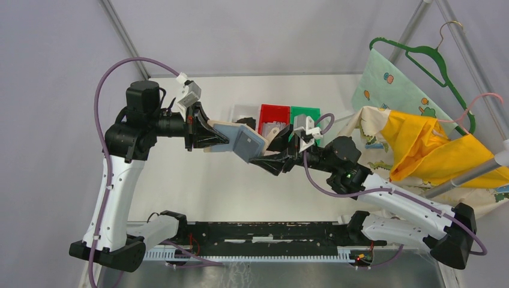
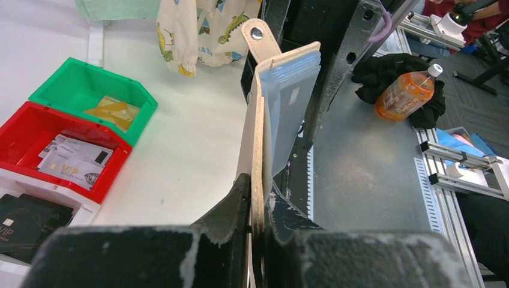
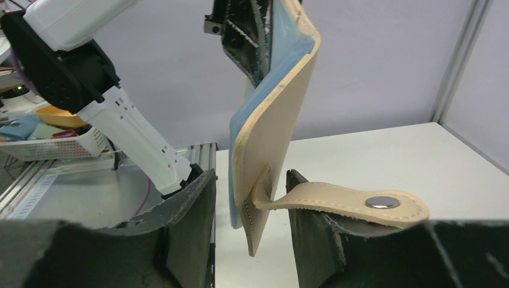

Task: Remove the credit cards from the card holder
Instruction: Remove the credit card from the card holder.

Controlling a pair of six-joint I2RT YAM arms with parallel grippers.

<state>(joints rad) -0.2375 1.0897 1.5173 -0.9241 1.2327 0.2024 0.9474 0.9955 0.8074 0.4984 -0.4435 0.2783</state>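
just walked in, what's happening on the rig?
Left gripper is shut on the tan card holder, holding it up in the air, edge-on. Right gripper is open, its fingers either side of the holder's free end by the snap tab, not clamped. Some grey-white cards lie in the red bin.

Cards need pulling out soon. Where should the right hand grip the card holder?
Likely the free tan end of the card holder by the tab, approached end-on: the left hand clamps the opposite end, and this end stands between the right hand's open fingers.
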